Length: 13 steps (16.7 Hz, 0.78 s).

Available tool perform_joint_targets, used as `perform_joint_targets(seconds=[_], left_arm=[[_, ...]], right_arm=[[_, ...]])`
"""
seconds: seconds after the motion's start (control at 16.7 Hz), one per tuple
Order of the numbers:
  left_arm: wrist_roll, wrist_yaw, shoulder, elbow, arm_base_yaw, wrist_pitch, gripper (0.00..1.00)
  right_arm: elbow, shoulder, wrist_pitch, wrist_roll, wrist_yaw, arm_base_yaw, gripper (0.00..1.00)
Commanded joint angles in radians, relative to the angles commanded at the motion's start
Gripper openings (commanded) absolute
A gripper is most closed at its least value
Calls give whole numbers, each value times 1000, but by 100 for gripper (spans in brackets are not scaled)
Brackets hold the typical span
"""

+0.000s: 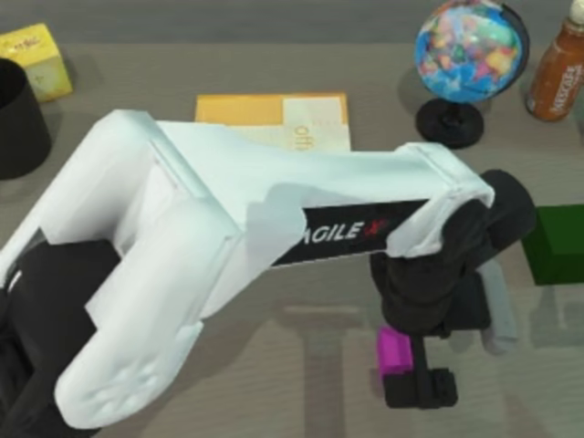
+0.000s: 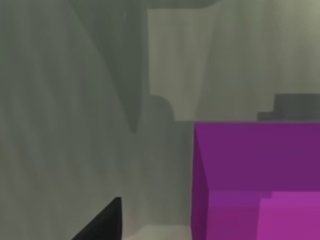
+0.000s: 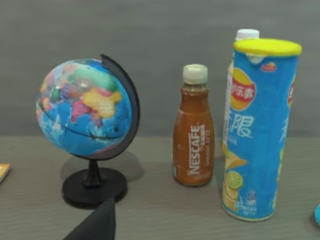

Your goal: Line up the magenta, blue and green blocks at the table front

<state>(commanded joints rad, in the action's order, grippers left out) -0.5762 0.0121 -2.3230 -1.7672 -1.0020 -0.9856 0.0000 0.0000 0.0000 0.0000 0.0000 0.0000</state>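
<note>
Your left gripper sits against the magenta block, grip state unclear, near the front; the green block waits beyond it, blue unseen.

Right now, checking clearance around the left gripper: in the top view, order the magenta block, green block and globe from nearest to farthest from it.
From the left gripper:
1. magenta block, right beside the fingers, at the table front.
2. green block, toward the right edge.
3. globe, at the back right.
</note>
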Motion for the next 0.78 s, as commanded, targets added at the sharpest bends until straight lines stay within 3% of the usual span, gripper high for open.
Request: perform_joint_targets(seconds=[0.48,0.78], left_arm=[[0,0,60,-151,17,-218,100],[1,-1,66,-163,15,-232,100]], right_arm=[[0,0,0,0,0,0,100],[0,0,0,0,0,0,100]])
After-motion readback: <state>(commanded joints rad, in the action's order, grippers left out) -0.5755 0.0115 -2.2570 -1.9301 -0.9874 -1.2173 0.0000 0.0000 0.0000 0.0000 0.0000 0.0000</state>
